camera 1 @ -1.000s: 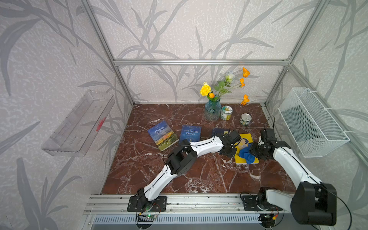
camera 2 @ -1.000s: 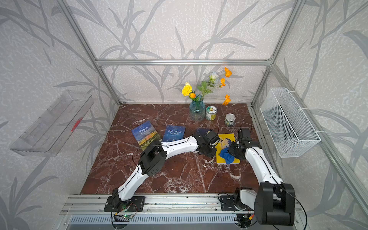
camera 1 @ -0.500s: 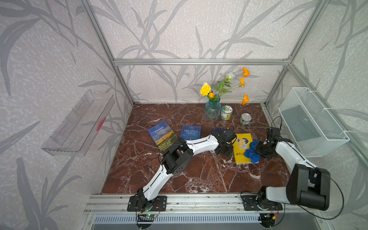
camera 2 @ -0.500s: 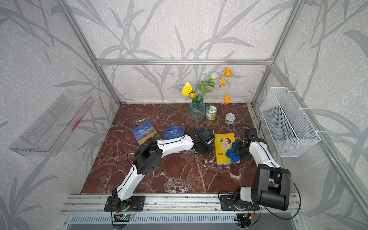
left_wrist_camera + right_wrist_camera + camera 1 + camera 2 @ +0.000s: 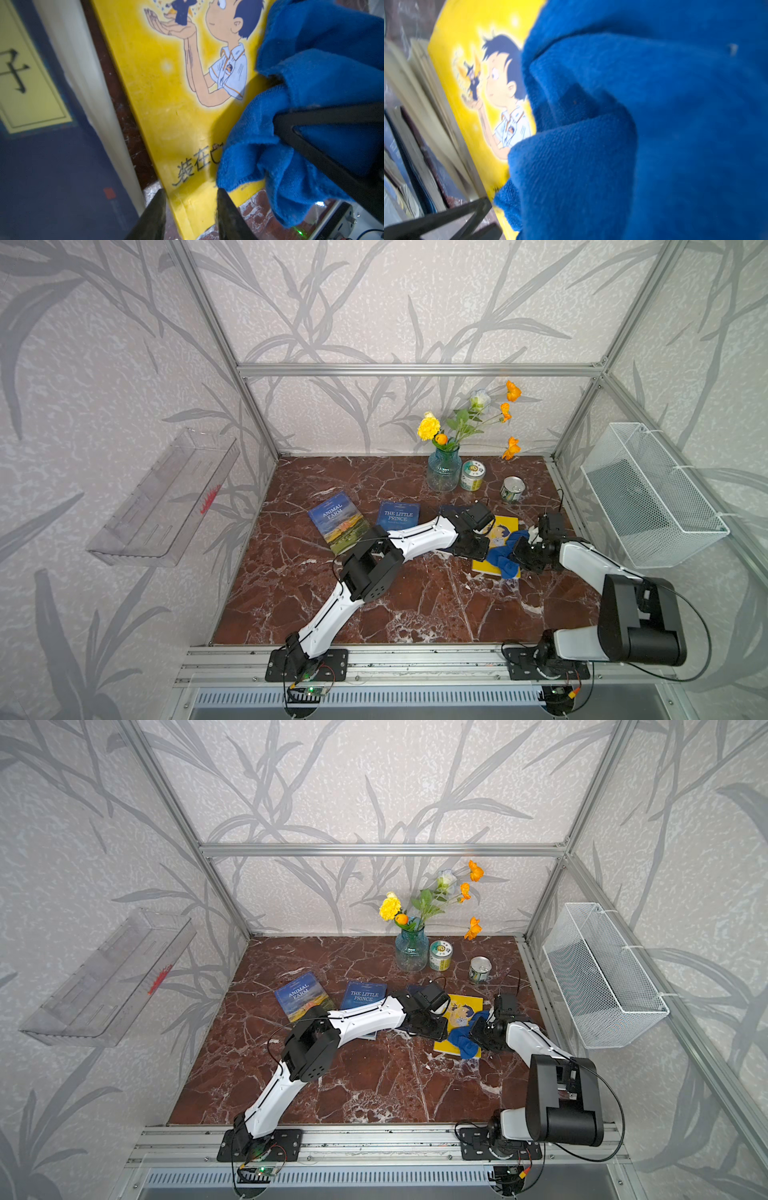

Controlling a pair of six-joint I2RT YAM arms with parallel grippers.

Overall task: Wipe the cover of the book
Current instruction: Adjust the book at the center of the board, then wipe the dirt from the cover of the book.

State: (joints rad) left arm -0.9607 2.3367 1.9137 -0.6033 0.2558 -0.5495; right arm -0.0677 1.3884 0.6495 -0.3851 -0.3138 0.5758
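Item: yellow book (image 5: 504, 529), cover up, flat on the marble table (image 5: 415, 605), lying between the two pincers. Right pincer (image 5: 521, 551): clamped on a bunched blue cloth (image 5: 507, 561), which rests on the cover's side nearest that pincer (the cartoon boy shows just past it). Left pincer (image 5: 191, 216): jaws part-way apart, gripping nothing, tips at the book's edge, contact unclear. A dark-blue book (image 5: 52, 166) lies just beside the left pincer, away from the cloth.

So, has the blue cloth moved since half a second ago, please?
Yes. The blue cloth has slid away from the wire basket, further onto the yellow book.
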